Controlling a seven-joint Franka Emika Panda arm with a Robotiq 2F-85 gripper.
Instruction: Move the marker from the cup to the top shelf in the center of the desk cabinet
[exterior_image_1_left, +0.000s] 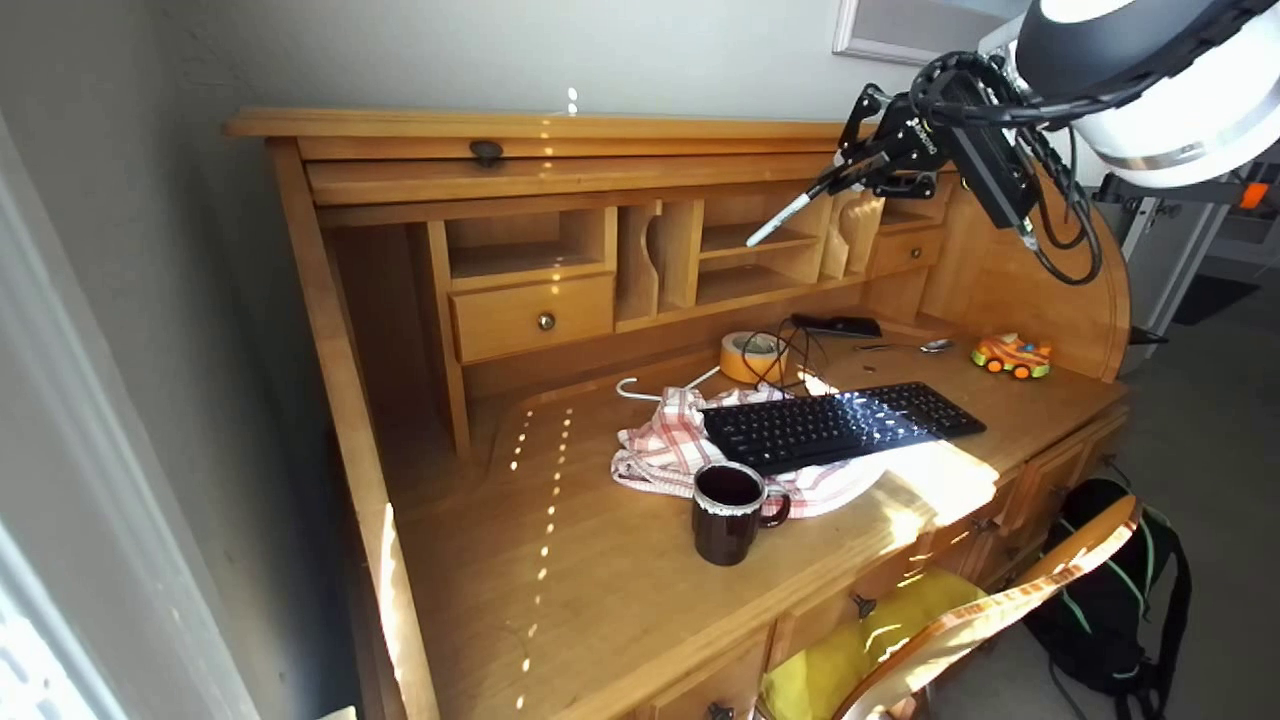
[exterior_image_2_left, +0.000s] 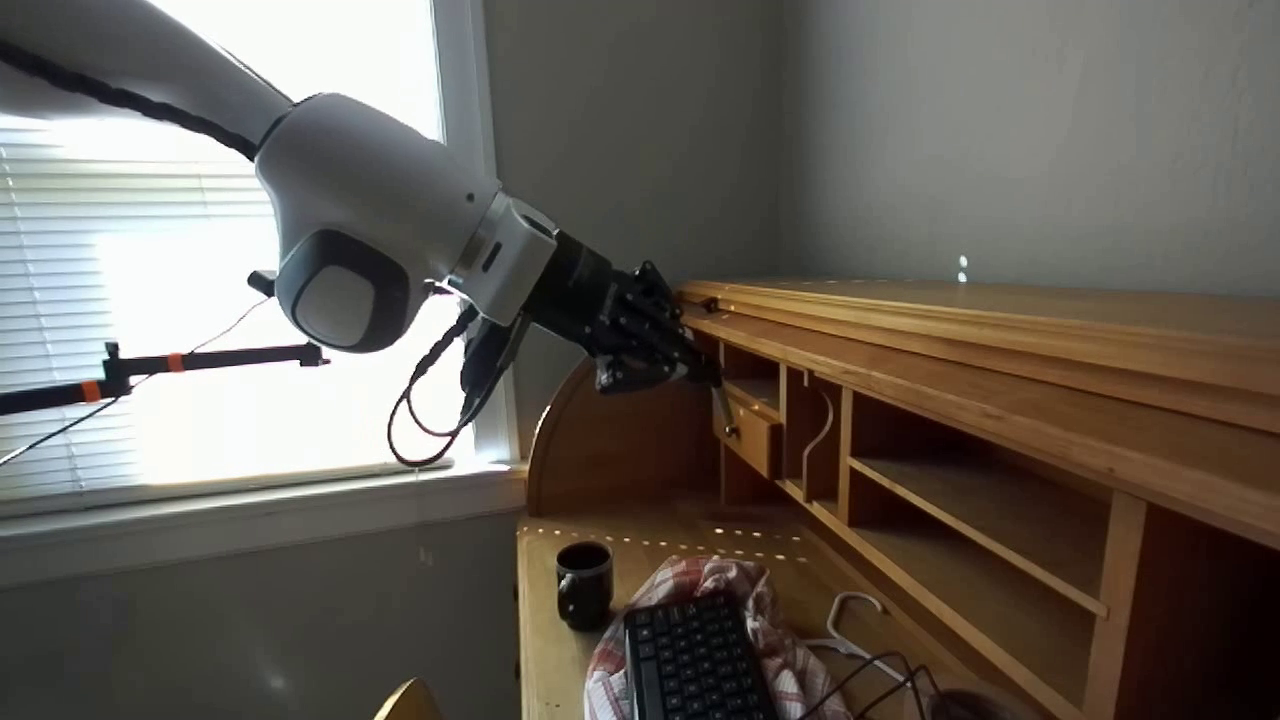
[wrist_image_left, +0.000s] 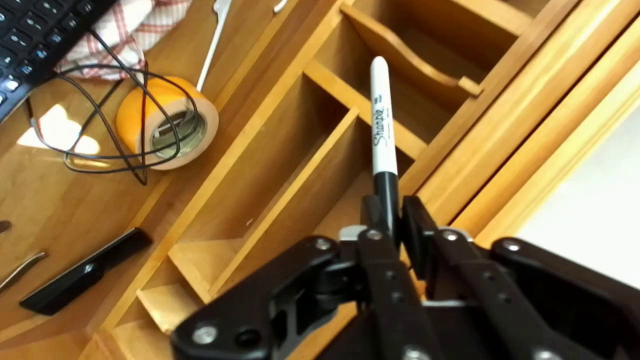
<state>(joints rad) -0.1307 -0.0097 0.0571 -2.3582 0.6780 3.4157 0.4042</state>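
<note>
Grey walls (exterior_image_2_left: 640, 130); bright window (exterior_image_2_left: 300, 430) with white blinds (exterior_image_2_left: 50, 210); wooden chair (exterior_image_1_left: 1005, 610); grey floor (exterior_image_1_left: 1195, 410)

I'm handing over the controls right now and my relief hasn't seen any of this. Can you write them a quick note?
Gripper: closed on the black end of the marker, in front of the desk cabinet.
The marker's white end points away from the gripper; it is not on the shelf yet.
Mug: upright on the desktop.
Top shelf: upper slot of the cabinet's centre compartment.
Done: marker gripped and out of the mug.
Left: bring it into the top shelf, release, back off. Sending the white end in first looks simplest.
</note>
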